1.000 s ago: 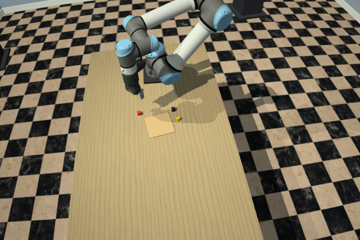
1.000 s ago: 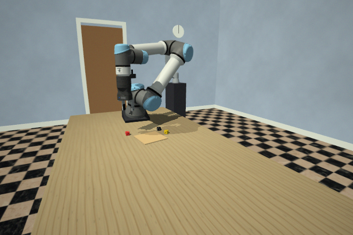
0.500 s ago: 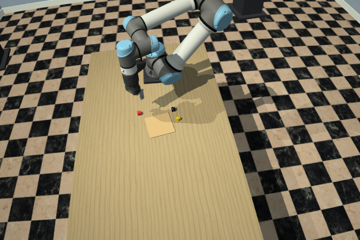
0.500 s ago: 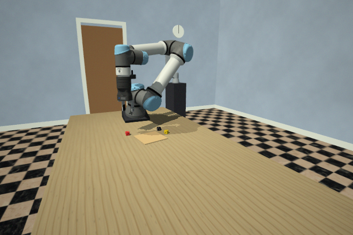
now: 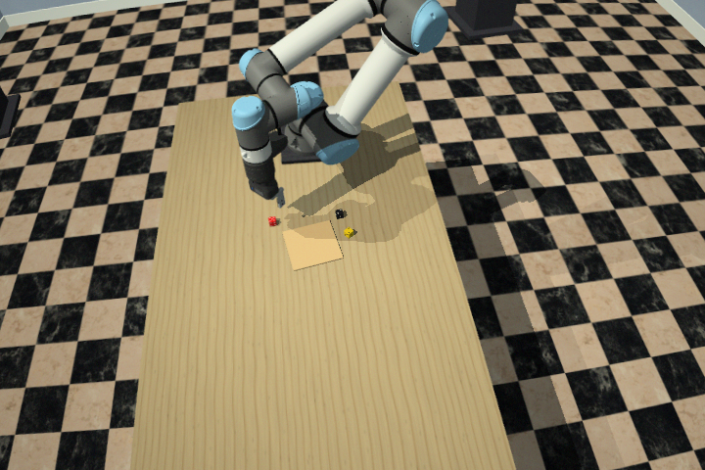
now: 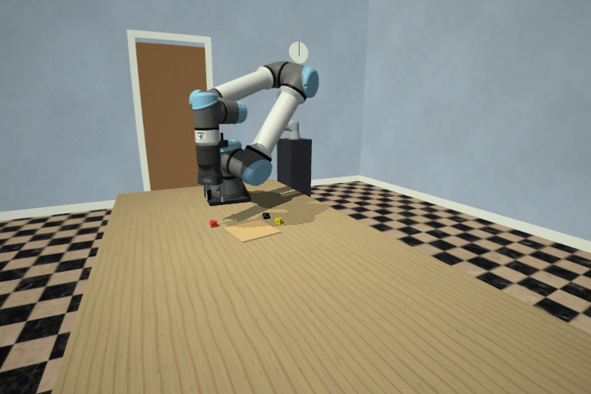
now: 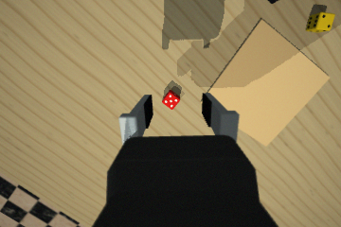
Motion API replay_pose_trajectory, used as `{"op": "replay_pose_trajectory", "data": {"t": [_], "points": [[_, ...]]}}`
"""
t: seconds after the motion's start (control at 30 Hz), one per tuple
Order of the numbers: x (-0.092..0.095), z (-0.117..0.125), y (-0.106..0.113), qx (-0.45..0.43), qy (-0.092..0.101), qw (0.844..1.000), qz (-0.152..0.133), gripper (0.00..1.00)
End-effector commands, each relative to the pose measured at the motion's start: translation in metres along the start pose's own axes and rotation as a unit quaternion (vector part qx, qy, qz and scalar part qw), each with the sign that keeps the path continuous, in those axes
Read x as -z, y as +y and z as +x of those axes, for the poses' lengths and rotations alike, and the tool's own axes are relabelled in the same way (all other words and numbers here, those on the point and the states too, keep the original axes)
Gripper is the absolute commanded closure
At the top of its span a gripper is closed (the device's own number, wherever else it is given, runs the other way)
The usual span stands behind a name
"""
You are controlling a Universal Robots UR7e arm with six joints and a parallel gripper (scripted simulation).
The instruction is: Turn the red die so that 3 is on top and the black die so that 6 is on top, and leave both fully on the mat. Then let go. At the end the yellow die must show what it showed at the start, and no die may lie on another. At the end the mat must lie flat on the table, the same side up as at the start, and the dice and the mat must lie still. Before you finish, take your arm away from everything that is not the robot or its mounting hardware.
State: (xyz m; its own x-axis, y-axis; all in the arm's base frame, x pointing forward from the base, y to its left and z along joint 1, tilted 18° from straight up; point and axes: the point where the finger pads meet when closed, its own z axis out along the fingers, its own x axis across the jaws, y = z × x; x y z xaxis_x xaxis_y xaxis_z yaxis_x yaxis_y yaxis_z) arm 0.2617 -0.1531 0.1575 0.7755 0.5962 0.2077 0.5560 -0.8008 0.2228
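Note:
The red die (image 5: 273, 220) lies on the bare table, left of the tan mat (image 5: 312, 245). In the wrist view the red die (image 7: 171, 99) shows five pips on top and sits below and between my open fingers, off the mat (image 7: 268, 90). My gripper (image 7: 177, 104) is open and empty, hanging above the die; it also shows in the top view (image 5: 275, 198). The black die (image 5: 339, 212) and the yellow die (image 5: 349, 232) lie on the table by the mat's far right corner, off the mat. The yellow die (image 7: 320, 21) shows in the wrist view.
The robot's base (image 5: 304, 145) stands on the table just behind the dice. The arm's shadow falls over the black die and the mat's far part. The table's left edge (image 5: 162, 221) is some way off from the red die.

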Motion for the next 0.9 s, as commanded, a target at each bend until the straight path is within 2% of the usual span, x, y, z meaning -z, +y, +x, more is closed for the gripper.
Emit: {"op": "replay_pose_trajectory", "data": {"t": [0.0, 0.17, 0.33, 0.87], "points": [[-0.022, 0.000, 0.000, -0.001, -0.001, 1.000, -0.002, 0.00], [-0.042, -0.001, 0.000, -0.001, -0.001, 1.000, -0.002, 0.00], [-0.054, -0.001, 0.000, -0.001, -0.001, 1.000, -0.002, 0.00], [-0.058, -0.001, -0.001, -0.001, -0.001, 1.000, -0.002, 0.00]]}}
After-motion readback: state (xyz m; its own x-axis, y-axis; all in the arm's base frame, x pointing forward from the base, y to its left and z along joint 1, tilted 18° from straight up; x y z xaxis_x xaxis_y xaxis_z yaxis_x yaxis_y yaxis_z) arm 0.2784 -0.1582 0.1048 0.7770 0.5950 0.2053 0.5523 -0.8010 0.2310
